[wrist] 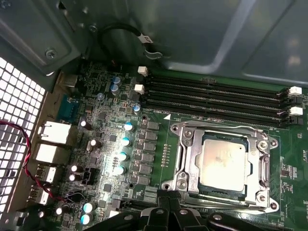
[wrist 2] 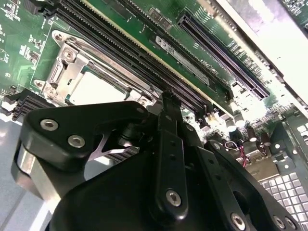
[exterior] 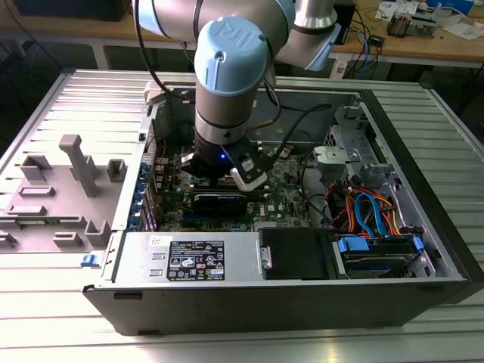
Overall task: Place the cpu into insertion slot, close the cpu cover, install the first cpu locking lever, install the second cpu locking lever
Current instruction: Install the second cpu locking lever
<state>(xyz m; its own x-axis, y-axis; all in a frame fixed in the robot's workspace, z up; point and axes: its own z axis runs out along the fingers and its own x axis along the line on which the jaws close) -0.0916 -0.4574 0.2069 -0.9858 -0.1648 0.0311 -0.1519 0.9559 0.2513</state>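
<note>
The black gripper [wrist: 166, 211] hangs just beside the square silver-framed insertion slot [wrist: 224, 163], with open air above the slot's face. Four long black memory slots [wrist: 216, 98] run close along one side of that slot. Beyond them the grey sheet-metal case wall [wrist: 202, 33] rises, closing that side. Upright silver-topped capacitors [wrist: 122, 156] stand near an adjoining side of the slot.

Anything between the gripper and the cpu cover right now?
Nothing visible. In the first wrist view the cpu cover lies closed over the cpu, its top open to view, and the gripper sits just beside its frame edge.
</note>
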